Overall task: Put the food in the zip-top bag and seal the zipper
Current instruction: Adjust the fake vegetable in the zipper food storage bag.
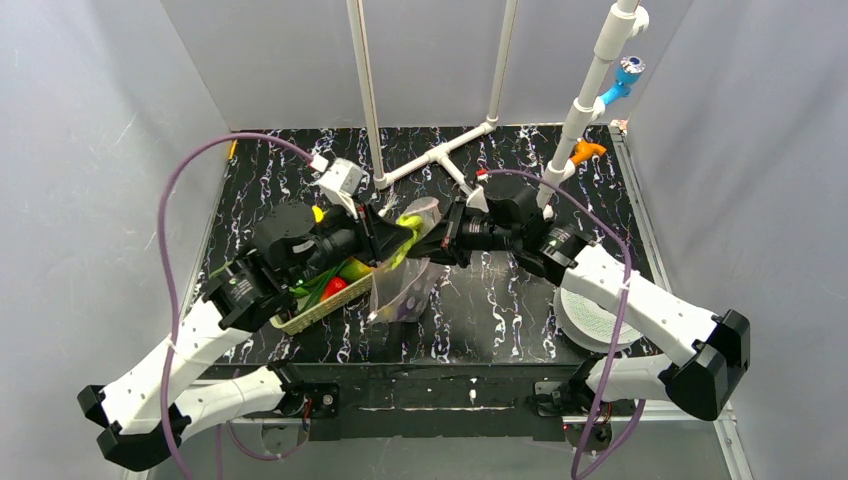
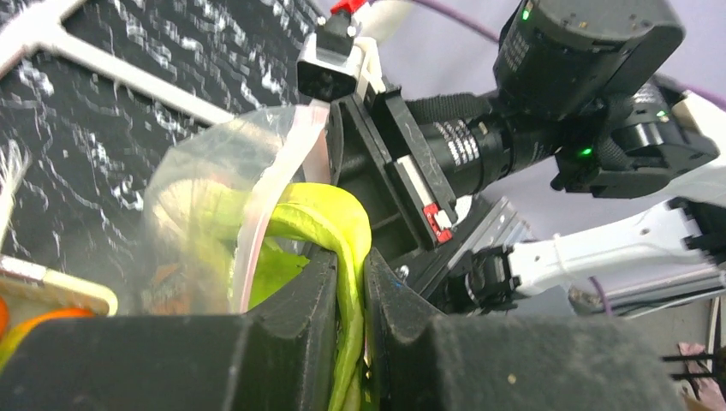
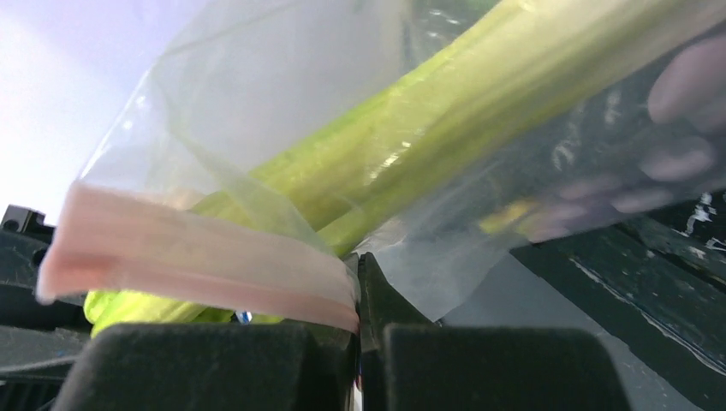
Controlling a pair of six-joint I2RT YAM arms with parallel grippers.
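My left gripper (image 2: 351, 282) is shut on the green leaf end of the leek (image 2: 330, 218), which reaches into the mouth of the clear zip-top bag (image 2: 197, 171). My right gripper (image 3: 360, 282) is shut on the bag's mouth edge at the pinkish zipper strip (image 3: 197, 265). It holds the bag (image 1: 405, 290) up off the table at centre. The leek stalk (image 3: 479, 94) lies inside the bag, with dark purple grapes (image 3: 685, 145) lower in it. Both grippers meet above the table's middle, the left gripper (image 1: 385, 240) facing the right gripper (image 1: 440, 240).
A woven tan basket (image 1: 318, 310) with red, green and yellow food sits under the left arm at left centre. A white round plate (image 1: 590, 318) lies under the right arm. A white pipe frame (image 1: 440, 152) stands at the back.
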